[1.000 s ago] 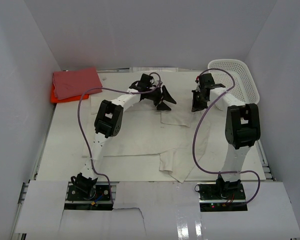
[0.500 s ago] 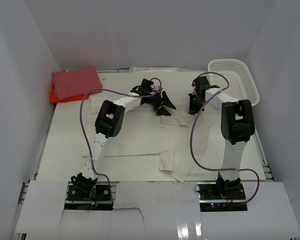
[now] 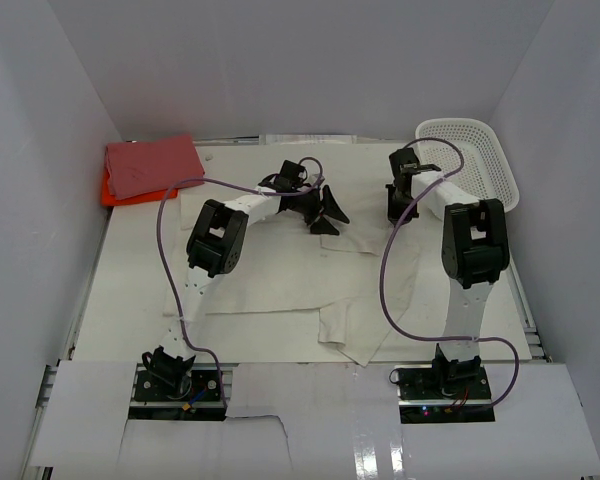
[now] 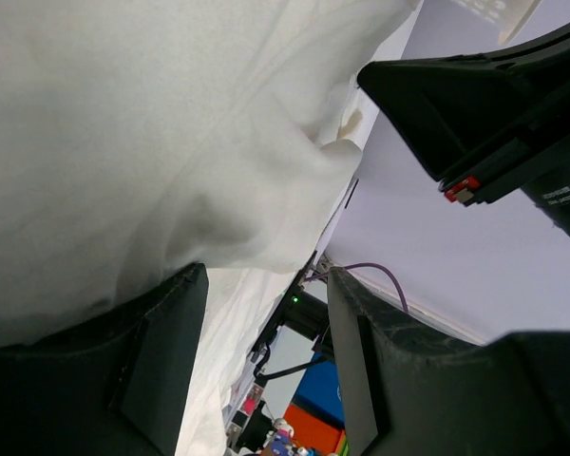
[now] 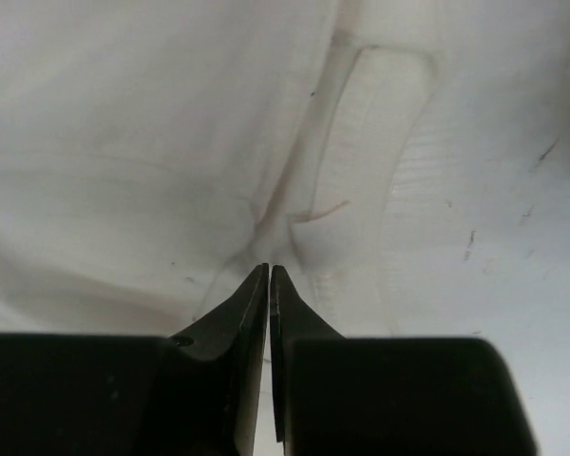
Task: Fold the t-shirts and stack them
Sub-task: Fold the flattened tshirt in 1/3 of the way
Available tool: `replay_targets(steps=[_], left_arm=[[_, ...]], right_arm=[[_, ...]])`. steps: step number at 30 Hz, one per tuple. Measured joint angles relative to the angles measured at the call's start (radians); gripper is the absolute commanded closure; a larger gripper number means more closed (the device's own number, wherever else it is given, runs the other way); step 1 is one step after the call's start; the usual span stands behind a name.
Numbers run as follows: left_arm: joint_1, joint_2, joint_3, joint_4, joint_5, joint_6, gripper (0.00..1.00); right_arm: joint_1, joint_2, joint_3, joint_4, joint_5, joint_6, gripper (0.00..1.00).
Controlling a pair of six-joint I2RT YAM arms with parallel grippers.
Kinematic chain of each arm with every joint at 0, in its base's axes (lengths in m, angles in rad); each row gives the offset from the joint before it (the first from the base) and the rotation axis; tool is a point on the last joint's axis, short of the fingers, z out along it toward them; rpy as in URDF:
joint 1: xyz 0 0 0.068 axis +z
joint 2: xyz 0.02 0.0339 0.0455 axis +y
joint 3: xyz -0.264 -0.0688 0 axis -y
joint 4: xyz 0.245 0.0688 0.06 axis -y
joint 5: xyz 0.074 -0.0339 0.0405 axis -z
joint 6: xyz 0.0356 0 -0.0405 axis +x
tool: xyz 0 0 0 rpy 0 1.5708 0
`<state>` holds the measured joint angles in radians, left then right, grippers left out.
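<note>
We count three t-shirts. The cream t-shirt (image 3: 280, 285) lies spread and rumpled across the middle of the table (image 3: 130, 285), between and ahead of the two arms. The pink-red t-shirt (image 3: 152, 163) sits folded at the far left corner, on top of the orange t-shirt (image 3: 112, 193), of which only a strip shows at the left edge. There is one white mesh basket (image 3: 500, 165) at the far right, and two purple cables, one looping along each arm (image 3: 165, 215).

The left gripper (image 3: 329, 212) hovers over the far edge of the cream t-shirt with its claw spread wide. In its wrist view a bulge of the cloth hangs just above the gap (we cannot tell whether it touches either finger). The right gripper (image 5: 268, 269) is near the basket, over the shirt's far right part. Its claw is closed to a sliver just over the cream cloth, with nothing between the tips.

As for writing, the left wrist view shows a line of small white lettering (image 4: 565, 193) on the right gripper's black body, beside a red tab (image 4: 461, 188). It is too small and cut off for us to read.
</note>
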<state>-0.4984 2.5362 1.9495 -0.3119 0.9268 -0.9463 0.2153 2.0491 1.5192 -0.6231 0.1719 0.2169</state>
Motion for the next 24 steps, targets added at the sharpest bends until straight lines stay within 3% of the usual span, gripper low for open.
replay_targets(steps=[7,11,17,24], left_arm=[[0.002,-0.008,-0.01,-0.014,0.0,0.007,0.35],[0.002,-0.008,-0.007,-0.021,0.0,0.01,0.35],[0.003,-0.008,-0.005,-0.027,0.002,0.014,0.35],[0.006,-0.008,-0.006,-0.028,0.008,0.022,0.35]], right_arm=[[-0.013,-0.036,-0.008,0.002,-0.052,-0.011,0.61],[-0.012,-0.153,-0.14,0.041,-0.155,-0.007,0.62],[-0.018,-0.364,-0.463,0.212,-0.311,0.062,0.63],[-0.039,-0.385,-0.636,0.391,-0.495,0.145,0.63]])
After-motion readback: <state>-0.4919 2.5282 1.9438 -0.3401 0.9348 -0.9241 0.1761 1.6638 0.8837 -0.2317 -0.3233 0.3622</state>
